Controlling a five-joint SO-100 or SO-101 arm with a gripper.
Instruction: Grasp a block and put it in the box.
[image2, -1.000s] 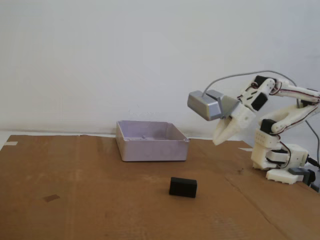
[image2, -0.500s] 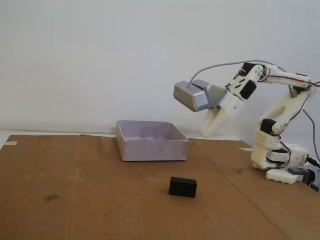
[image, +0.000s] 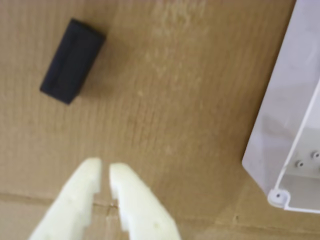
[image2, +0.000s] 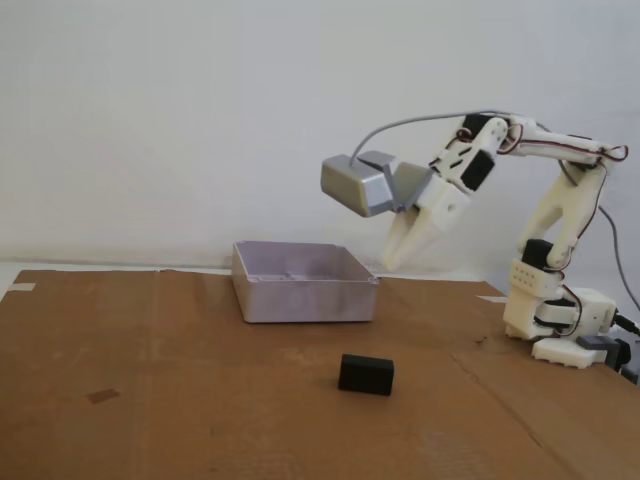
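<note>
A: Currently, which step is active?

B: Approach. In the fixed view, reading left to right: box (image2: 304, 282) on the cardboard (image2: 150, 380), block (image2: 366, 374) in front of it and slightly right, gripper (image2: 392, 262) raised above the box's right corner, arm base (image2: 560, 320) at far right. Nothing is held.

A: Jaw state?

B: Nearly pressed together. The wrist view shows only a thin slit between the two fingers (image: 75, 200), with nothing in it.

A: Block location?

B: Flat on the cardboard, well apart from the gripper. In the wrist view the block (image: 72, 60) sits upper left, the box (image: 292, 125) at the right edge.

A: Next move requirement?

B: Judged from these views: spread the jaws, bring the gripper forward and down over the block, and align the fingers across its narrow side.

A: Clearance?

B: Open cardboard surrounds the block on all sides. The nearest obstruction is the box's front wall, separated from the block by bare cardboard. Descent room looks adequate.
</note>
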